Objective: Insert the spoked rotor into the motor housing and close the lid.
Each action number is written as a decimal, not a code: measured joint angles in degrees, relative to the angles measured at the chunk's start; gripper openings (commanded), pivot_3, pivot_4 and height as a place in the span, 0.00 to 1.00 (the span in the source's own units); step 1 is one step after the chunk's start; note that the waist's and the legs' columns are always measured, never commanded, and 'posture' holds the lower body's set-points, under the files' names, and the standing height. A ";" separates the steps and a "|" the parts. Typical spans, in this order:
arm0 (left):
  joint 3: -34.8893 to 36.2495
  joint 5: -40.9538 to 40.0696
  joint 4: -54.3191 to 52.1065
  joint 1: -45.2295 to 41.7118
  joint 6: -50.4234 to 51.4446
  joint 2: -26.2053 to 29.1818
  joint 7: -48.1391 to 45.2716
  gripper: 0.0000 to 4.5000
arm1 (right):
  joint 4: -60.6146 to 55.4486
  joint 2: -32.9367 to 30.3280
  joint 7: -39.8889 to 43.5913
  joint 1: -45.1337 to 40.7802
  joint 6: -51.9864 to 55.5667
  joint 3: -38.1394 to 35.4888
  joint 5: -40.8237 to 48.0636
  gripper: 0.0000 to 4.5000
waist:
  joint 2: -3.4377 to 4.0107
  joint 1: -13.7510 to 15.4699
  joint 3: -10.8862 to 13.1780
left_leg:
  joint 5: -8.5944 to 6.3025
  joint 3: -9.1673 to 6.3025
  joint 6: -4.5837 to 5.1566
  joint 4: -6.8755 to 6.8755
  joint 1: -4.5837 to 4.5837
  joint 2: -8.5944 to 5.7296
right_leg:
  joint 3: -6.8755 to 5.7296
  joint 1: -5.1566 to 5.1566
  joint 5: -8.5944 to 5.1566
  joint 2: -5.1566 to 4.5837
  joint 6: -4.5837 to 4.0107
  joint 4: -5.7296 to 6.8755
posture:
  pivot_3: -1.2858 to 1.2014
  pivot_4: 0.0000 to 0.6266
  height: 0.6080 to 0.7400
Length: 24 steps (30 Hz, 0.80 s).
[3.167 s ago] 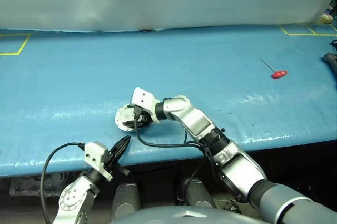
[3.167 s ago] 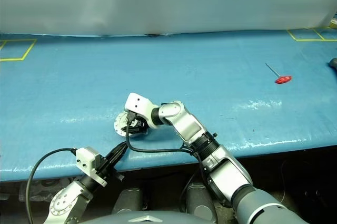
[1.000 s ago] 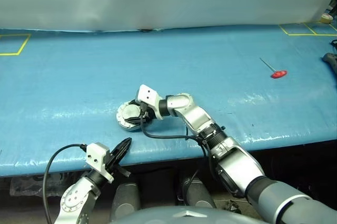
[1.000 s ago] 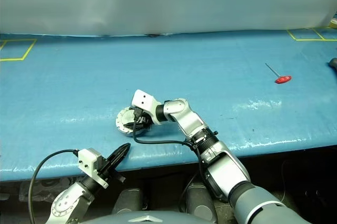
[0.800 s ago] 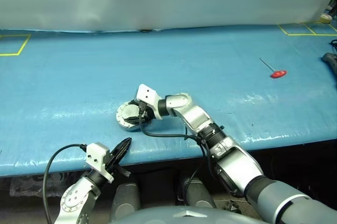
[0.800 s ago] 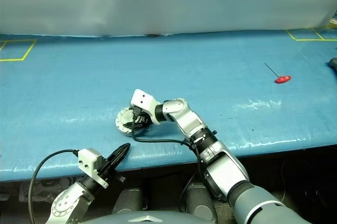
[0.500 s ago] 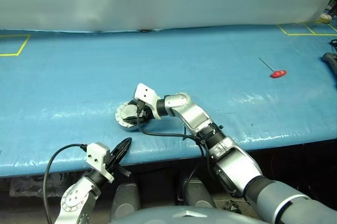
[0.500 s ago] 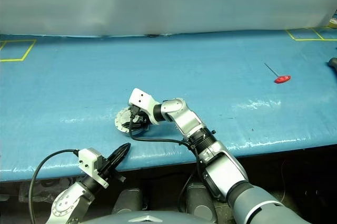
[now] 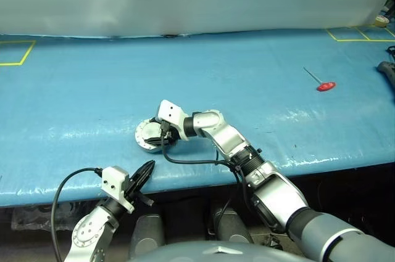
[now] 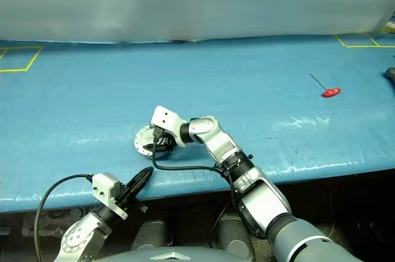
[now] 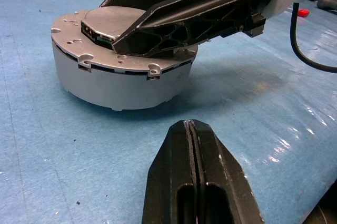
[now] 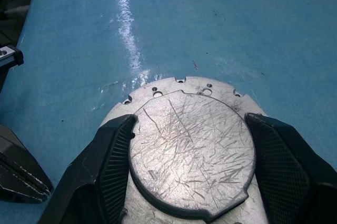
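Silver-grey and puck-shaped, the motor housing sits on the blue bench near its front edge, with the lid lying flat on top of it — the plain, scratched outer face with its raised centre turned upward. A thin dark seam runs round the side where the lid's flange meets the housing wall. Whether the spoked rotor is inside cannot be told with the lid covering the top. The right end effector reaches in from the right and rests over the lid, its two black fingers spread wide on either side of the raised centre, gripping it from both sides. The left end effector is clenched with nothing between its fingers, the tips pressed together, and hovers just off the bench's front edge, pointing toward the housing but apart from it. Far off to the right on the bench lies a small red-handled tool, and yellow tape marks the far corners.
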 measured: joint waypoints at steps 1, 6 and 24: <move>0.00 -0.01 0.00 -0.04 0.00 0.00 0.00 0.00 | 0.17 0.01 -0.04 0.00 -0.32 0.00 -0.04 0.67 | 0.00 0.00 0.00 | 0.00 0.00 0.00 0.00 0.00 0.00 | 0.00 0.00 0.00 0.00 0.00 0.00 | 0.52 0.24 1.00; 0.00 -0.01 0.00 -0.18 -0.01 0.00 -0.02 0.00 | 0.75 0.04 -0.33 -0.01 -1.05 -0.02 -0.42 0.67 | 0.00 0.03 0.00 | 0.00 0.00 0.00 0.01 0.01 0.00 | 0.00 0.01 0.00 0.00 0.00 0.00 | 0.52 0.24 1.00; 0.03 -0.01 0.00 -0.31 -0.06 0.08 -0.10 0.00 | -0.28 -0.71 0.17 -0.27 1.12 1.07 -1.36 0.67 | 0.11 0.09 -0.07 | 0.00 0.00 0.00 0.01 0.03 -0.01 | 0.00 0.04 0.00 -0.01 0.00 -0.01 | 0.52 0.24 1.00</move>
